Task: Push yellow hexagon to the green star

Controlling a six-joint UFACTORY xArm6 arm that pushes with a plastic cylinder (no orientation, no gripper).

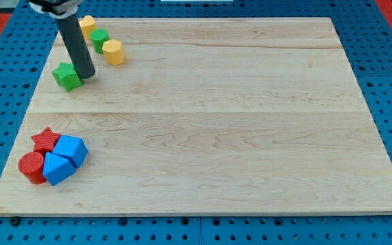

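Note:
The yellow hexagon (113,52) lies near the board's top left. The green star (67,75) lies below and to the left of it, a short gap apart. My tip (86,74) rests on the board right beside the green star's right side, touching or nearly touching it, and below-left of the yellow hexagon. The dark rod rises from the tip toward the view's top left.
A green round block (100,40) sits just left of the yellow hexagon, with another yellow block (87,26) above it, partly behind the rod. A red star (45,140), a red cylinder (31,167) and two blue blocks (65,159) cluster at the bottom left. The wooden board (250,122) sits on blue pegboard.

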